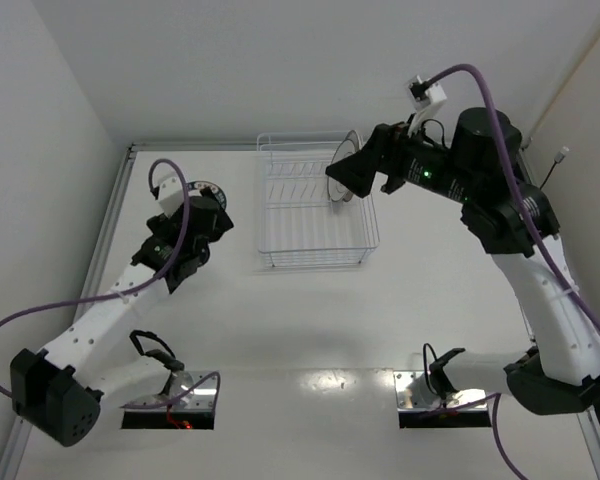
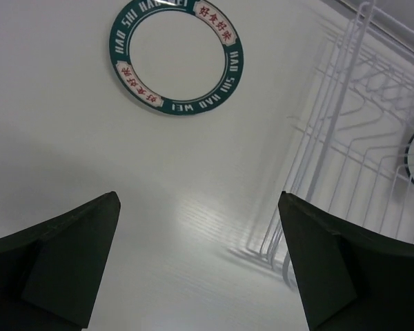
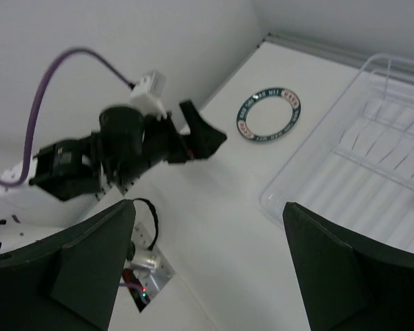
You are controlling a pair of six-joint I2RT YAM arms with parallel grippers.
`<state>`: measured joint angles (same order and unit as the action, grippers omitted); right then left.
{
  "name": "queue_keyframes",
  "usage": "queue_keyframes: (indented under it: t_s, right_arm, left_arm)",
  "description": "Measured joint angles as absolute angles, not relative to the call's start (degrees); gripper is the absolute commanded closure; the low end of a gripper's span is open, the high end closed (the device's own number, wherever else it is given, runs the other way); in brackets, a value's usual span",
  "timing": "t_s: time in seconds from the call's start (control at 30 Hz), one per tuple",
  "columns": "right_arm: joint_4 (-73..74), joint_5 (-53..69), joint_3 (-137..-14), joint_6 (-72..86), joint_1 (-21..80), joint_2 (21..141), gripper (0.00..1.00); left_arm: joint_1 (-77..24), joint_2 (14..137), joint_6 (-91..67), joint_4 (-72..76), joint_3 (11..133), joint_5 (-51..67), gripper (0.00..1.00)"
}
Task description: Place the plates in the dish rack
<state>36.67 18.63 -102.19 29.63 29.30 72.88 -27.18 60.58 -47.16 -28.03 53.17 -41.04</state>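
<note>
A white plate with a dark green lettered rim lies flat on the table left of the dish rack. It also shows in the right wrist view and, partly under my left gripper, in the top view. My left gripper hovers just near of this plate, open and empty. Another plate stands upright at the rack's far right; its pattern is hidden. My right gripper is open and empty beside it, above the rack. A third plate stands in the rack, right behind the other upright one.
The white wire rack stands at the table's far middle, close to the back wall. The left wall runs beside the left arm. Two base openings with cables sit at the near edge.
</note>
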Motion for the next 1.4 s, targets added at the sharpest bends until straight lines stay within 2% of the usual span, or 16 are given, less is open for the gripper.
queue_keyframes:
  t_s: [0.07, 0.17, 0.3, 0.37, 0.53, 0.6, 0.63, 0.67, 0.7, 0.97, 1.17, 1.4]
  right_arm:
    - [36.5, 20.8, -100.4, 29.6, 28.7, 73.6, 0.13]
    - [37.3, 23.3, -101.2, 27.8, 27.3, 77.7, 0.13]
    - [40.9, 24.4, -111.4, 23.3, 25.2, 85.7, 0.13]
    - [41.3, 24.9, -115.9, 21.6, 24.2, 87.5, 0.1]
    - [41.8, 25.4, -117.4, 18.1, 22.4, 84.0, 0.06]
    - [42.1, 24.9, -116.4, 17.2, 21.9, 81.4, 0.06]
    - [42.1, 24.4, -114.7, 16.8, 21.6, 79.0, 0.06]
    - [42.3, 24.2, -113.8, 16.7, 21.5, 77.9, 0.06]
    - [42.2, 23.9, -112.3, 16.7, 21.3, 76.2, 0.05]
    - [42.0, 20.5, -108.3, 16.6, 20.0, 73.8, 0.04]
    - [41.5, 20.9, -108.3, 16.6, 18.7, 78.2, 0.04]
    - [40.9, 25.1, -108.4, 16.7, 17.3, 83.4, 0.04]
  left_arm:
    - [-21.2, 65.4, -48.0, -26.7, 55.5, -35.4, 0.01]
    - [-7.0, 74.1, -52.7, -20.0, 57.7, -25.0, 0.01]
    - [10.3, 81.3, -60.0, -5.7, 51.4, -11.6, 0.01]
    - [14.2, 87.4, -60.5, -0.9, 52.4, -6.5, 0.01]
    - [15.2, 104.9, -57.3, 5.5, 64.2, 3.9, 0.01]
    - [15.2, 109.1, -56.8, 8.0, 67.1, 7.2, 0.04]
    - [15.2, 110.7, -56.7, 8.9, 67.9, 8.4, 0.11]
    - [15.4, 112.1, -56.9, 9.8, 68.2, 9.5, 0.14]
    - [15.5, 113.2, -57.3, 10.3, 68.2, 10.5, 0.14]
    - [16.4, 113.8, -61.7, 14.5, 64.4, 10.1, 0.15]
    - [17.1, 116.0, -59.3, 11.6, 70.5, 10.8, 0.14]
    - [17.1, 116.4, -59.2, 11.7, 71.2, 12.3, 0.13]
